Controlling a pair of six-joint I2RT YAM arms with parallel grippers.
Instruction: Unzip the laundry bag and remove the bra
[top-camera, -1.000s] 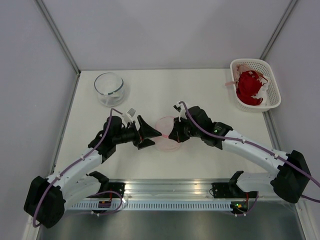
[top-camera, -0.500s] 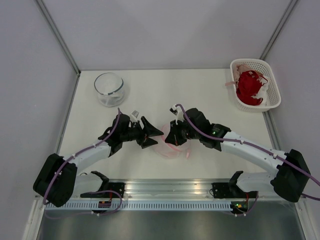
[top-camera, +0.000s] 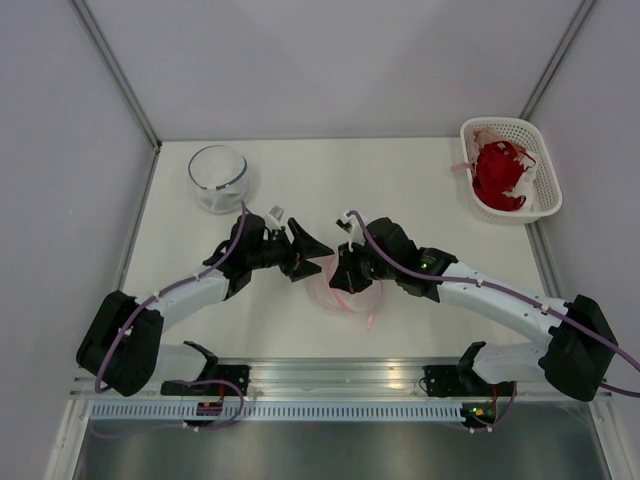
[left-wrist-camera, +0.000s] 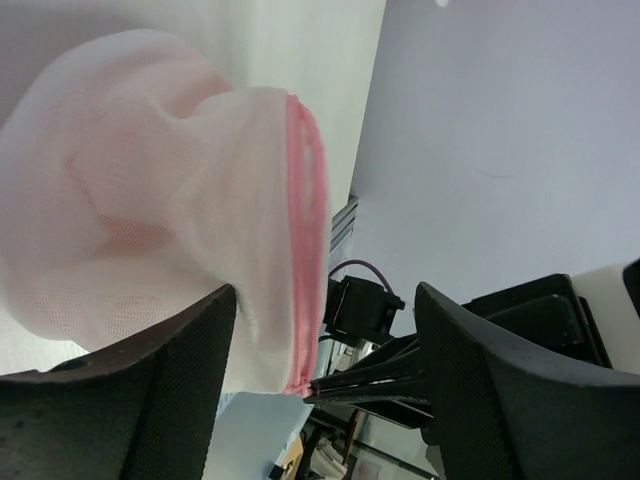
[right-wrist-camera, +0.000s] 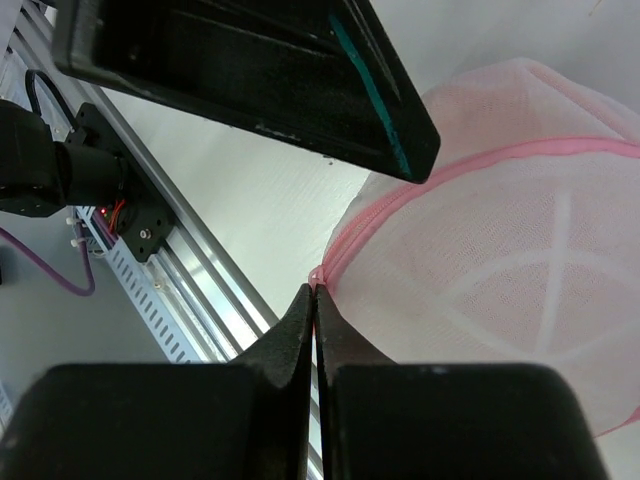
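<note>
The laundry bag, a white mesh pod with a pink rim, lies at the table's middle between both grippers. My right gripper is shut on the pink zipper rim at the bag's left edge; the right wrist view shows its tips pinching the rim's end beside the mesh. My left gripper is open and empty, just left of the bag. In the left wrist view the bag's rim reaches only partway into the space between its spread fingers. Pale pink fabric, likely the bra, shows faintly through the mesh.
A clear glass bowl stands at the back left. A white lattice basket holding a red garment stands at the back right. The metal rail runs along the near edge.
The left gripper has moved right and farther from the near edge, up to the bag. The right gripper has shifted slightly left, pulling the bag's rim; the bag has moved nearer and looks flatter.
</note>
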